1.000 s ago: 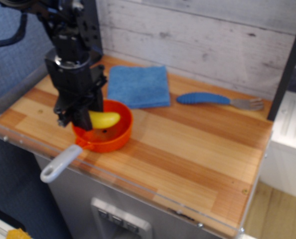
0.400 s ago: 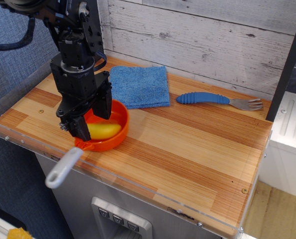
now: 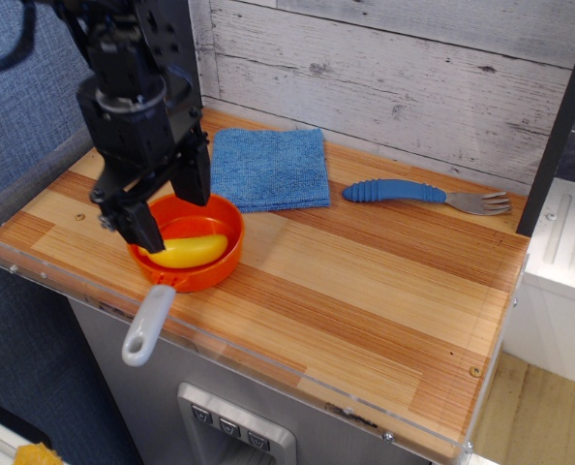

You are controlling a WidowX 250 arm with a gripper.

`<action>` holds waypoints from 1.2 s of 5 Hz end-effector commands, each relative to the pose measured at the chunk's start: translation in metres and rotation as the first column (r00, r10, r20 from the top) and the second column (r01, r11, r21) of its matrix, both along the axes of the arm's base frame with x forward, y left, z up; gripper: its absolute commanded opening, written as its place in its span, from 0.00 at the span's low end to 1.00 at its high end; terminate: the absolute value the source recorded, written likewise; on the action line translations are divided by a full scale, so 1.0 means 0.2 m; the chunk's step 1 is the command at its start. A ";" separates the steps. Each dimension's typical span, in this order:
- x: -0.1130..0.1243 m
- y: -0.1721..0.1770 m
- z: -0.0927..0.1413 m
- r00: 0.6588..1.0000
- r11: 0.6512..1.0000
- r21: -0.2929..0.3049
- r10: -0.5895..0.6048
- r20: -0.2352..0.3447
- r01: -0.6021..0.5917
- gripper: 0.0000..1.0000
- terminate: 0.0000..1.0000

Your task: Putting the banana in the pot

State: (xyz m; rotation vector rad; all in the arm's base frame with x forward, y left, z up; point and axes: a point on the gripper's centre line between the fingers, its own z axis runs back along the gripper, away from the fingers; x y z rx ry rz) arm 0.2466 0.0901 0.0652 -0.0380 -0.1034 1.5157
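The yellow banana (image 3: pixel 185 251) lies inside the orange pot (image 3: pixel 216 268) at the front left of the wooden table. The pot's light-grey handle (image 3: pixel 148 325) sticks out over the table's front edge. My black gripper (image 3: pixel 166 204) hangs just above the pot's back left part. It is open and empty, with one finger (image 3: pixel 137 224) at the left and the other at the pot's back rim. The banana lies free below the fingers.
A folded blue cloth (image 3: pixel 271 168) lies behind the pot. A fork with a blue handle (image 3: pixel 396 191) lies at the back right. A clear plastic rim (image 3: pixel 268 354) runs along the table's front edge. A grey plank wall (image 3: pixel 384 68) stands behind.
The gripper let go of the banana, which dropped into the pot. The gripper then rose and moved slightly left. The pot shifted a little to the left and its handle swung.
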 end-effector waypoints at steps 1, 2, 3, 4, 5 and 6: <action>-0.06 -0.01 0.22 0.952 0.953 0.073 -0.300 0.063 0.295 1.00 0.00; -0.03 -0.09 0.25 0.870 0.870 0.079 -0.490 0.045 0.486 1.00 0.00; -0.01 -0.18 0.27 0.769 0.767 0.088 -0.639 0.013 0.636 1.00 0.00; 0.00 -0.26 0.29 0.664 0.663 0.087 -0.747 0.012 0.744 1.00 0.00; 0.01 -0.30 0.30 0.519 0.513 0.137 -0.855 -0.013 0.848 1.00 0.00; 0.01 -0.30 0.30 0.519 0.513 0.137 -0.855 -0.013 0.848 1.00 1.00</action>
